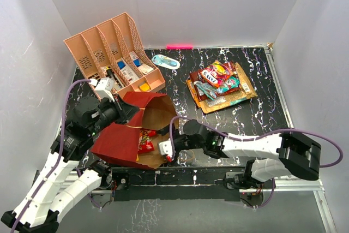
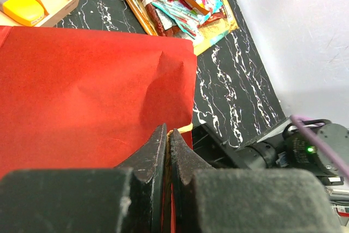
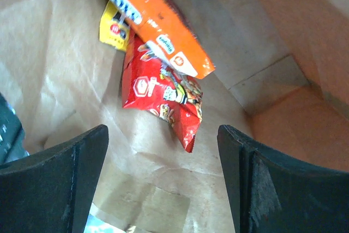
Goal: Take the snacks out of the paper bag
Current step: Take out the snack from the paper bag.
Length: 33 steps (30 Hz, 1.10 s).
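Your right fingers point(image 3: 65, 178) stand wide apart with nothing between them, inside the mouth of the paper bag point(image 3: 49, 80). They point at a red packet point(image 3: 163, 94) lying on the brown lining. An orange packet point(image 3: 155, 25) overlaps its top, with a yellow packet point(image 3: 113, 30) behind.

Your left fingers point(image 2: 152, 156) are pinched tight on the bag's string handle, apparently propping the mouth open.

A pile of snacks point(image 1: 221, 87) lies on the table point(image 1: 262, 118), well apart from the bag, so you look partway through.

Next, push in, straddle the red packet and close without catching the lining.
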Each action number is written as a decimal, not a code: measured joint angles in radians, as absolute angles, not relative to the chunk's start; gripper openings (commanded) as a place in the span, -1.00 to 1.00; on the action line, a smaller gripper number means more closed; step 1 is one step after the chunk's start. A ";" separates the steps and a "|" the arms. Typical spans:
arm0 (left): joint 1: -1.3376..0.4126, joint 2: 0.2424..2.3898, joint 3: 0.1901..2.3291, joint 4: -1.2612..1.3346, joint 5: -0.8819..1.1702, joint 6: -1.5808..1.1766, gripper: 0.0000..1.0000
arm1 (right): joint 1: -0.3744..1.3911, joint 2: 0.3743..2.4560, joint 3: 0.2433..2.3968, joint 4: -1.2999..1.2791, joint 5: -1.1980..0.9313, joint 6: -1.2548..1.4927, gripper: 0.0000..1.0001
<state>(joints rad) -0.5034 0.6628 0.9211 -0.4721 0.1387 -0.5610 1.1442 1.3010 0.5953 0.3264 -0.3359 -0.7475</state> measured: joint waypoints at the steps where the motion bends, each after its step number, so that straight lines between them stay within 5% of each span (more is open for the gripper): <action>1: -0.503 0.661 0.921 -0.472 0.139 -0.560 -1.00 | 1.144 1.309 0.599 0.309 -0.344 -0.794 0.72; 10: -0.503 0.658 0.922 -0.466 0.147 -0.558 -1.00 | 1.132 1.518 0.782 0.129 -0.335 -1.158 0.74; 21: -0.503 0.642 0.922 -0.428 0.178 -0.558 -1.00 | 1.100 1.728 0.934 0.076 -0.319 -1.259 0.48; 24: -0.503 0.639 0.922 -0.415 0.182 -0.558 -1.00 | 1.096 1.769 0.955 0.071 -0.311 -1.259 0.23; 29: -0.503 0.623 0.921 -0.392 0.184 -0.562 -1.00 | 1.090 1.802 0.973 0.075 -0.283 -1.247 -0.45; 33: -0.503 0.607 0.914 -0.379 0.179 -0.569 -1.00 | 1.085 1.799 0.969 0.110 -0.264 -1.214 -0.68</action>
